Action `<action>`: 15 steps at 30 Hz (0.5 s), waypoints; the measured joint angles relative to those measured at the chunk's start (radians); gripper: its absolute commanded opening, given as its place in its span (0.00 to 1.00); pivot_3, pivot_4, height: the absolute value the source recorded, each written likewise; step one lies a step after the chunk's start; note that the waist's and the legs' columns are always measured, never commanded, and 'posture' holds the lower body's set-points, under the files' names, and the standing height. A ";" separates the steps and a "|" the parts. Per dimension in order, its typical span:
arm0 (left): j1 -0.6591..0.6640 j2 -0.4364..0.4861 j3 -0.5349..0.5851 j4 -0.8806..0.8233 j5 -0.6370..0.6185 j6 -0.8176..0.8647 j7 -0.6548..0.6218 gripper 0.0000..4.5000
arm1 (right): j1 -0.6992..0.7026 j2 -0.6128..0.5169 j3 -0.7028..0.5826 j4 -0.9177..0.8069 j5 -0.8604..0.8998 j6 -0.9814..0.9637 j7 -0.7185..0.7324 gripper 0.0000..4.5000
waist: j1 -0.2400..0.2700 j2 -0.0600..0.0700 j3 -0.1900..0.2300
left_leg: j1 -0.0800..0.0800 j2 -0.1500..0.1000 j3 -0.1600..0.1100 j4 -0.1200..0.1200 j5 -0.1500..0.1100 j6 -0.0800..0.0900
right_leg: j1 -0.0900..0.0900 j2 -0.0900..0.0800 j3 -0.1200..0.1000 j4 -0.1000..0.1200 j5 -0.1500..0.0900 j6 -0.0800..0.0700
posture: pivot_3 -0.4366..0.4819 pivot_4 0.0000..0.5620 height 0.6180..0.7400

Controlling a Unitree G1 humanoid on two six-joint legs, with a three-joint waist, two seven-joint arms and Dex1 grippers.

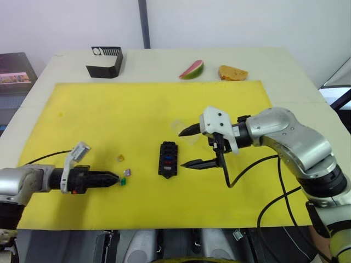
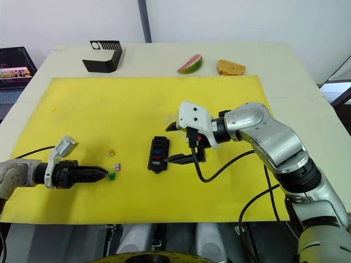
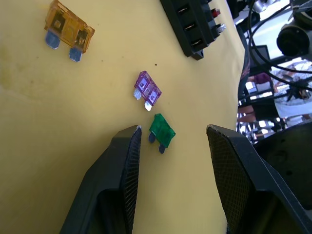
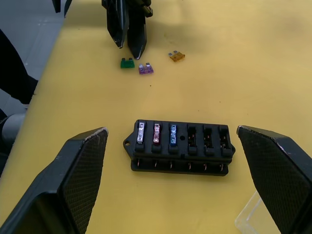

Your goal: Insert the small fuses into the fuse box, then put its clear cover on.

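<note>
The black fuse box lies mid-mat, with a grey, a red and a blue fuse seated in three slots at one end of one row. My right gripper hovers just to its right, open wide, nothing between the fingers. The clear cover lies on the mat close behind that gripper. Left of the box lie three loose small fuses: green, purple and orange. My left gripper is low on the mat and open, its fingertips either side of the green fuse without touching it.
The yellow mat covers most of the white table. A larger black slotted stand stands at the back left; a watermelon slice and a bread piece lie at the back. A black cable loops below the right gripper.
</note>
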 measured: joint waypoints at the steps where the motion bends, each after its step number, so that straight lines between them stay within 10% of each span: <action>1: -0.014 -0.006 -0.011 0.008 0.006 -0.003 -0.003 0.50 | 0.000 0.000 0.000 0.000 -0.002 0.000 -0.001 1.00 | 0.001 0.000 0.000 | 0.000 0.000 0.000 0.000 0.000 0.000 | 0.000 0.000 0.000 0.000 0.000 0.000 | 0.48 0.27 1.00; 15: -0.095 -0.029 -0.120 0.030 0.068 -0.035 -0.080 0.50 | 0.000 -0.004 0.001 -0.019 -0.007 0.026 -0.008 1.00 | -0.001 0.000 0.000 | 0.000 0.000 0.000 0.000 0.001 -0.001 | 0.000 0.000 0.000 0.000 0.000 0.000 | 0.48 0.27 1.00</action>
